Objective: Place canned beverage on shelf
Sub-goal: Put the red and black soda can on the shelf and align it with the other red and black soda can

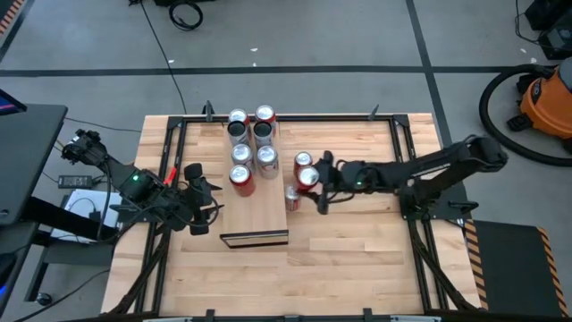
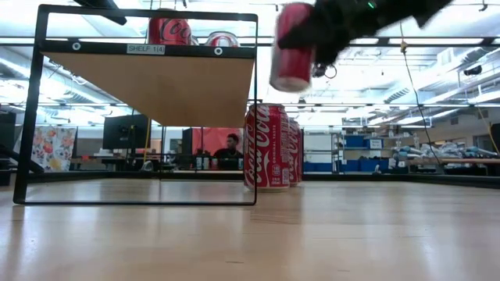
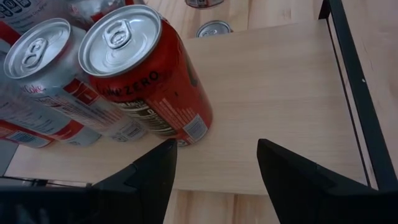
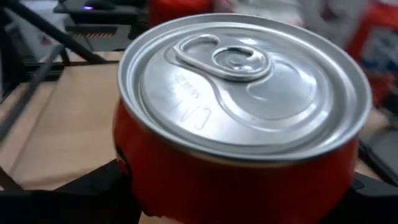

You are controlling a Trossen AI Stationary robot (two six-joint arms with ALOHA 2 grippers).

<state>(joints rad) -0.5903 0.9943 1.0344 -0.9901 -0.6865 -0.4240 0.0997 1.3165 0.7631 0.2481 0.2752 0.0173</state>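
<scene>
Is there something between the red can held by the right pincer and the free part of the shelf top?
Nothing visible blocks it. The right pincer holds the red can in the air beside the shelf, whose near end is bare; the other cans stand farther back.

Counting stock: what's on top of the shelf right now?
Seven upright cans crowd the shelf's far end, the nearest one red; its near end is bare. Whatever lies under the board is hidden from above.

Shelf (image 1: 255,210) top: near half bare, open to you. Far half: seven cans (image 1: 252,143) in two rows block it. Right edge: two cans (image 1: 302,163) stand on the tabletop (image 1: 357,259) beside it. Left claw (image 1: 198,199) crowds the left edge.
</scene>
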